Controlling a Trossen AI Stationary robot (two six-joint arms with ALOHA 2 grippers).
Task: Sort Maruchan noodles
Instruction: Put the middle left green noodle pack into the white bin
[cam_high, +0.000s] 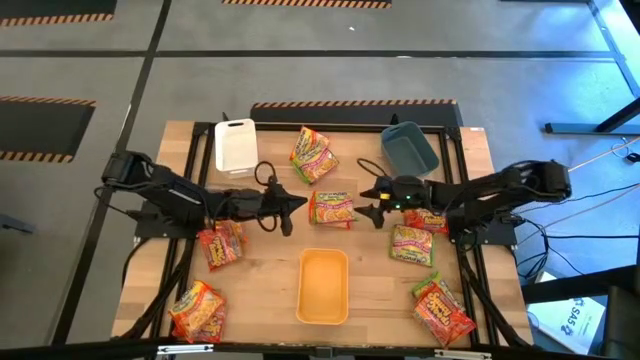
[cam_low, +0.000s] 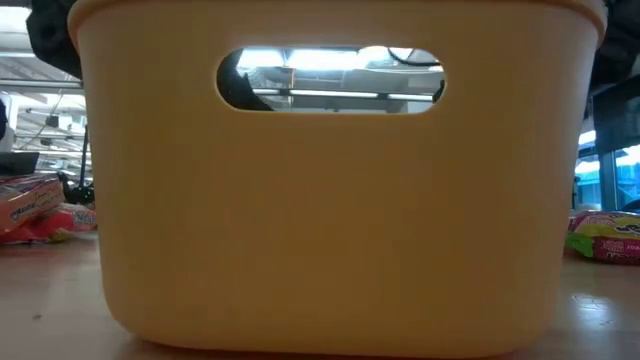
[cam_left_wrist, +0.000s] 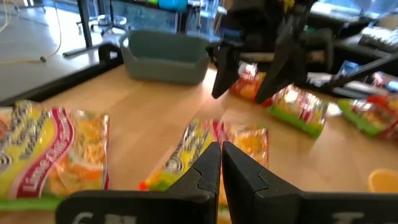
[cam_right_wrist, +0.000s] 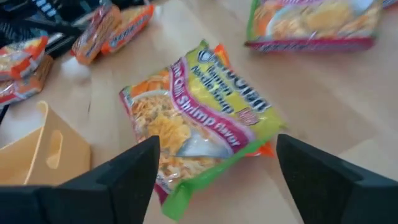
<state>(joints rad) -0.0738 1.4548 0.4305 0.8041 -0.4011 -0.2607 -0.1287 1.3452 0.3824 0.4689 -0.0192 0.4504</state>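
Since the noodle packet (cam_high: 332, 208) lies flat mid-desk between both arms, the right gripper (cam_high: 374, 203) sits just beside it — jaws wide open, empty — while the left gripper (cam_high: 292, 203) opposite is closed, holding nothing.

Crinkly green-pink, orange and red noodle packets (cam_high: 332, 208) lie flat, scattered across the table.

The noodle packet in the middle (cam_right_wrist: 199, 118) is green and yellow with a pink stripe and white letters. The bins are white (cam_high: 236, 146), dark blue-grey (cam_high: 409, 148) and yellow (cam_high: 323, 287), and the table (cam_high: 270, 260) is light brown wood. The packets at the left front (cam_high: 198, 311) are orange, yellow and red.
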